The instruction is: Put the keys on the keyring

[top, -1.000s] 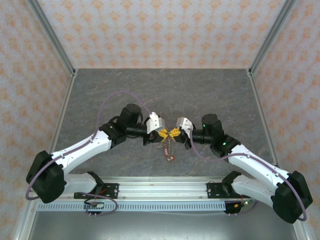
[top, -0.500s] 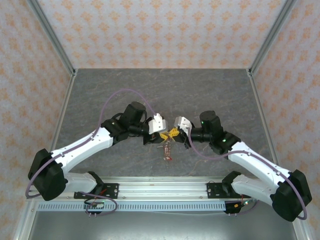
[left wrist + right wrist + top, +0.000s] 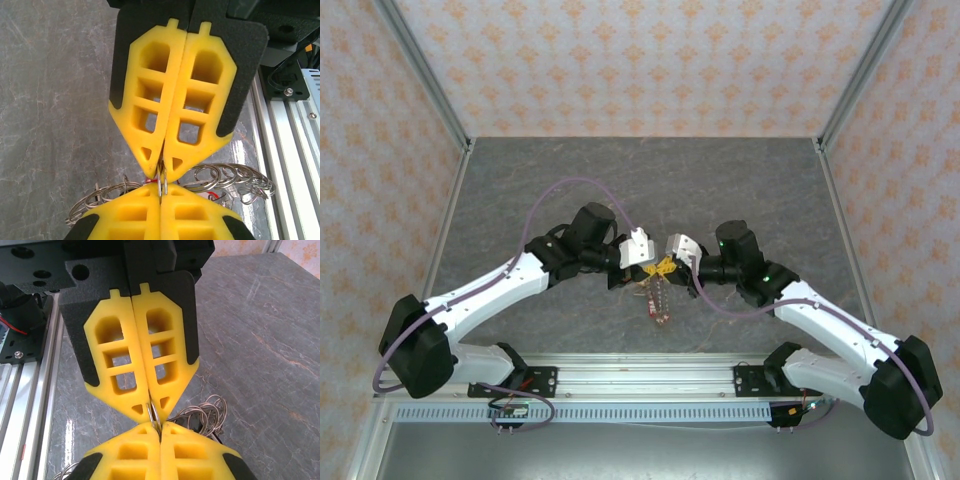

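Holding the key ring (image 3: 235, 175) up above the grey table (image 3: 520, 180), near the middle and a bit toward the near side. Pinched from two sides at one spot. Shut tight with the left gripper (image 3: 160, 189), with yellow fingers (image 3: 150, 202) pressed flat together and just a thin bit of the ring's wire nipped at the very tips. Shut tight with the right gripper (image 3: 159, 429) as well, on that same bit of wire. Tip to tip, almost touching, pointing at each other like two beaks. Seen up close as lots of small silver loops, fanning out to both sides of the pinched spot and curving down. Hanging under the tips in a little bunch: the keys (image 3: 658, 298), with red tags (image 3: 662, 316) at the bottom end. Too small and too bunched to count. Cannot tell if hanging free or just brushing the table. Close by, toward the arm bases, a silver rail (image 3: 640, 375) along the table edge.
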Controlling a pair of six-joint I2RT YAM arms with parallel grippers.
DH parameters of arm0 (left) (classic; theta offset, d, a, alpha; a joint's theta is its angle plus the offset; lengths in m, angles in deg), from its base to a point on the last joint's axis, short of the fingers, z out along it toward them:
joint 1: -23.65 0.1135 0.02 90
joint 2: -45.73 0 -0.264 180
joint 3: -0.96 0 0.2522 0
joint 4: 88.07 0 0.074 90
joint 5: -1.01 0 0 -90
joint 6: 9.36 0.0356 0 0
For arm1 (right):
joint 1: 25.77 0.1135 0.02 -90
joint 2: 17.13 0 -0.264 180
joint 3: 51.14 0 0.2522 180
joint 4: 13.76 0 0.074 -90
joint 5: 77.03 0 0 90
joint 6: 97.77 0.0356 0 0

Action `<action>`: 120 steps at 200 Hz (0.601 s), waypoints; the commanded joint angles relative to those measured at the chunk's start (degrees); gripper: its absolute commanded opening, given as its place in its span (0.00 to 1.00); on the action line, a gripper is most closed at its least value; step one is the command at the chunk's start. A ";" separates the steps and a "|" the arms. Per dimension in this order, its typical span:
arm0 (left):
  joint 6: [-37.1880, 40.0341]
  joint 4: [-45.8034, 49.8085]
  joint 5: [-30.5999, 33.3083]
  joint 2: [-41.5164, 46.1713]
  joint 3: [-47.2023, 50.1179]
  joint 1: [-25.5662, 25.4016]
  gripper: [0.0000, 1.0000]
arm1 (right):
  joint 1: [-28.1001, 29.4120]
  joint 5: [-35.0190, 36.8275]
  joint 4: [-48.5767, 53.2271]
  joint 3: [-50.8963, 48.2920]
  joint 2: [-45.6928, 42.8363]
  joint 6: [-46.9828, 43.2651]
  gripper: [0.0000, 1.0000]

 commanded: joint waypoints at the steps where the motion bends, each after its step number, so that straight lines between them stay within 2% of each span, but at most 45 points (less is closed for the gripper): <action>1: -0.85 -2.95 2.38 0.98 0.58 -0.35 0.00 | 0.69 0.92 -1.97 0.55 -1.80 -1.35 0.01; 38: -3.61 -9.75 -2.63 2.96 3.53 -0.02 0.00 | -0.66 -1.17 -7.46 -3.82 -1.85 2.70 0.11; 73: -4.66 -12.44 -7.21 3.36 4.55 0.17 0.00 | -1.65 -2.95 -11.94 -5.68 -1.04 5.44 0.12; 120: -6.29 -14.96 -9.24 4.47 6.02 1.04 0.00 | -2.97 -3.39 -12.21 -6.40 -1.30 5.78 0.16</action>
